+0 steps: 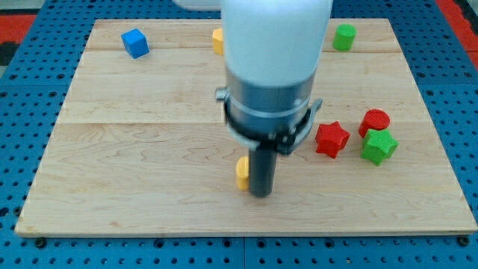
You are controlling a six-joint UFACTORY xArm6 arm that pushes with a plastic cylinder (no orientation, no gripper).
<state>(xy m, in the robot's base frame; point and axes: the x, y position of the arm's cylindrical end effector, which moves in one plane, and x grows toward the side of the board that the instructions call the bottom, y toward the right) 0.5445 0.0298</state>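
My tip [260, 194] rests on the wooden board [134, 149] near the view's bottom centre. A small yellow block [243, 172] sits right against the rod's left side, partly hidden by it; its shape cannot be made out. To the view's right lie a red star block [331, 139], a red cylinder [375, 119] and a green block [379, 146], close together and well apart from the tip.
A blue cube [135, 42] sits at the view's top left. A yellow block [217, 40] at the top is half hidden behind the arm [272, 67]. A green cylinder [343, 36] stands at the top right. Blue pegboard [22, 149] surrounds the board.
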